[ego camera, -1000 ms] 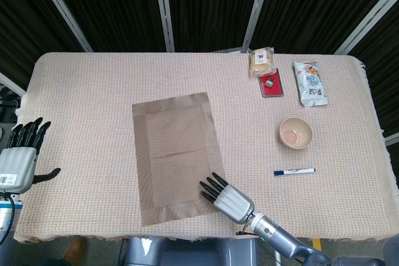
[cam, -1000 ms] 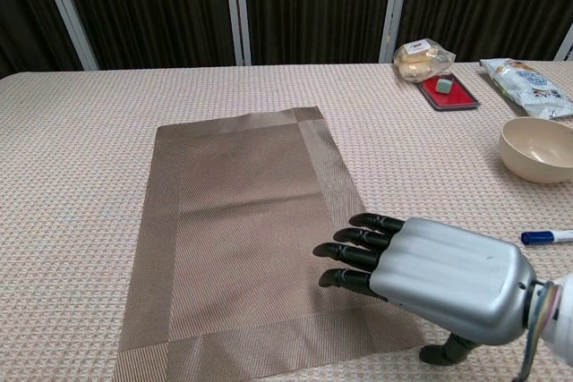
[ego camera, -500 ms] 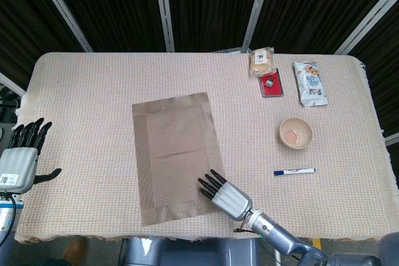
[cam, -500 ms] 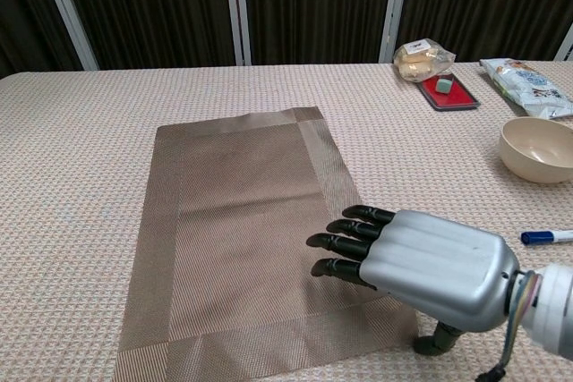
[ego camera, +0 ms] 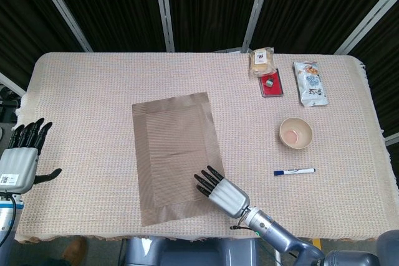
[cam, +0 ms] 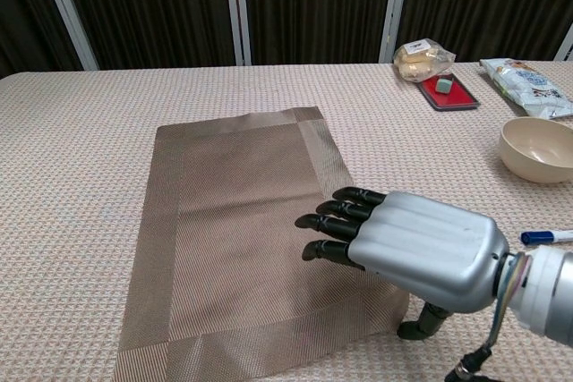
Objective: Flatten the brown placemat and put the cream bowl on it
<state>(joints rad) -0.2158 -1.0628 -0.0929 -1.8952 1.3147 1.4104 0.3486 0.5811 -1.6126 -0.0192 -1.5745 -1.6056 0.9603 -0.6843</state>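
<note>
Our right hand lies palm-down with its fingers stretched out and slightly apart, holding nothing, over the near right part of the mat; whether the fingertips actually press the weave we cannot tell. The mat spreads ahead and to the left of that hand on the tabletop and looks nearly flat, with a faint crease running across its middle. We judge it thin, woven and limp, light enough to slide on the cloth under a sideways push, so we would smooth it with a flat palm and gentle downward pressure, stroking outward from the crease rather than pinching an edge. The bowl sits well off to the right of the hand and a little further back, upright and empty, with a pen between it and us. We take it for rigid, smooth and fairly light, perhaps breakable, so a hold across the rim, thumb inside and fingers outside, seems safest. Our left hand hangs at the far left edge, fingers spread and empty
</note>
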